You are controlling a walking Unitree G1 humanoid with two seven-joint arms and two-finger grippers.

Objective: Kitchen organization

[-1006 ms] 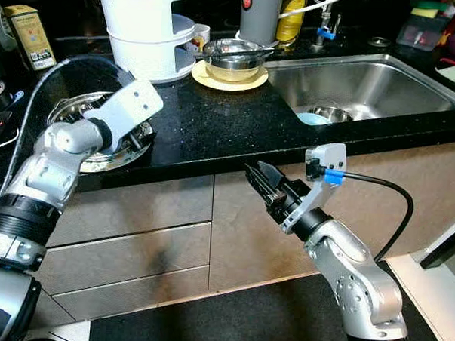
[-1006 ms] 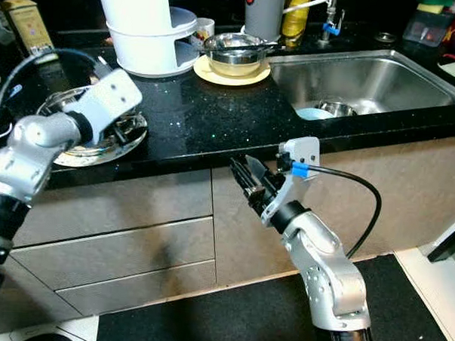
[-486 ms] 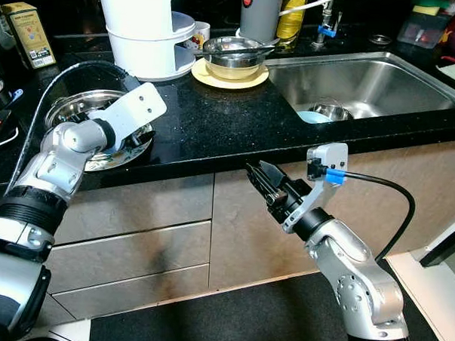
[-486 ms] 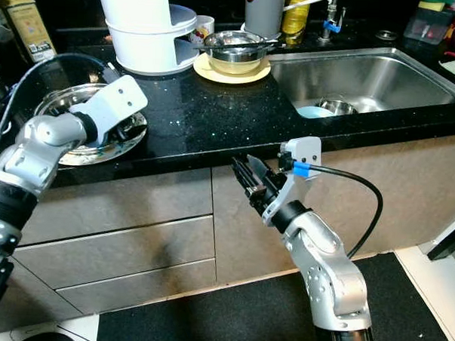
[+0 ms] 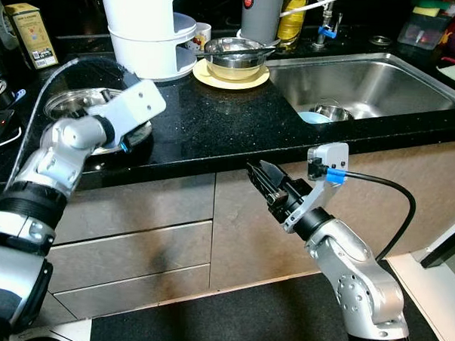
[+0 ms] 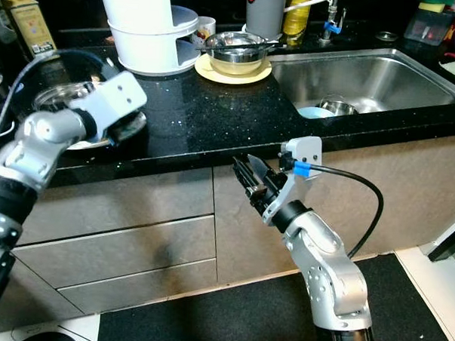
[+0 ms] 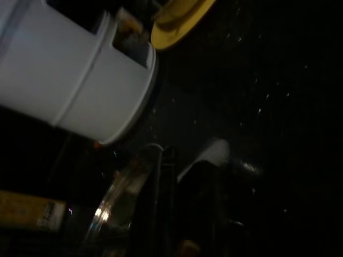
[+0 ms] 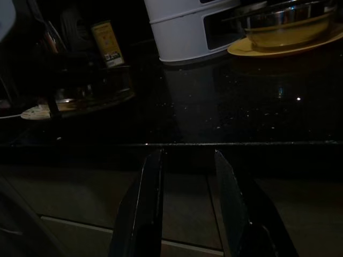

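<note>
Nearest the robot, the right gripper [image 5: 259, 172] hangs in front of the cabinet drawers [image 5: 134, 242], just below the edge of the black worktop [image 5: 214, 125]; in the right wrist view its two black fingers [image 8: 149, 203] stand spread apart with nothing between them. Further in, at the robot's left, the left gripper [image 7: 177, 214] reaches over the worktop edge to a steel plate [image 6: 64, 95] lying there. Its fingers are hidden behind the silver wrist in the head views, and the dark left wrist view does not show clearly whether they are parted or pressed together. Beyond the plate stands a white stacked container [image 5: 147, 27]. Beside it, a steel bowl [image 5: 232, 57] sits on a yellow plate [image 5: 230, 76]. To the right lies the steel sink [image 5: 360, 82], with a small bowl [image 5: 332, 112] in it.
</note>
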